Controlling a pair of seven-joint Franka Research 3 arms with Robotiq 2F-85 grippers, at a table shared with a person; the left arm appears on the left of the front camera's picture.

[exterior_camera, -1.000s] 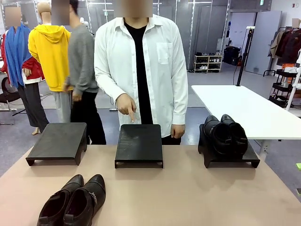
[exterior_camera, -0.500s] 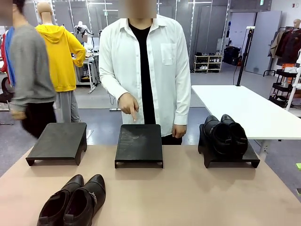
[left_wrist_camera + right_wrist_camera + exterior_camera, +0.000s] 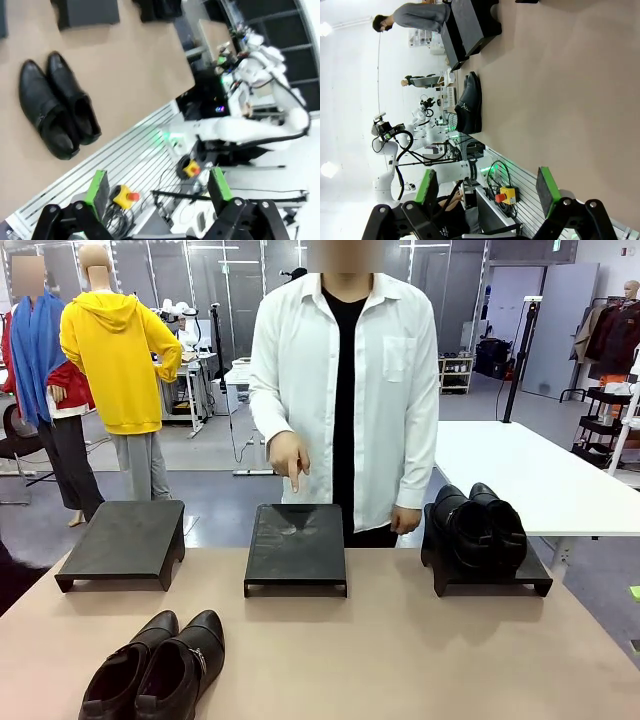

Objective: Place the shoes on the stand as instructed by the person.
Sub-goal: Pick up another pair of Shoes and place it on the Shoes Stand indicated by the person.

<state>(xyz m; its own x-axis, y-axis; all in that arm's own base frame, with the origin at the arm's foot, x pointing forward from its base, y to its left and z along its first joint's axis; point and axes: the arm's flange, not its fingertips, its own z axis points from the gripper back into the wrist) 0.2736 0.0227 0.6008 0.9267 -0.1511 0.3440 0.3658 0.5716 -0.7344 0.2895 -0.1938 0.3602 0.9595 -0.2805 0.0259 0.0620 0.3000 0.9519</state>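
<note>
- At the near left of the table (image 3: 420,650), one pair of shoes (image 3: 155,668) sat side by side, toes toward the person (image 3: 345,390).
- The second pair (image 3: 480,525) rested on the right-hand stand (image 3: 535,578).
- The person stood behind the middle stand (image 3: 296,545), and one hand (image 3: 288,453) pointed a forefinger down at it.
- The left gripper (image 3: 157,187) had its jaws spread wide, with nothing between them.
- The right gripper (image 3: 486,189) was also wide apart and held nothing.

a white table (image 3: 520,480) stands at the right on a grey floor (image 3: 215,490). behind it, a low shelf (image 3: 456,375) and a clothes rack (image 3: 606,335) stand by grey wall panels (image 3: 462,290).
</note>
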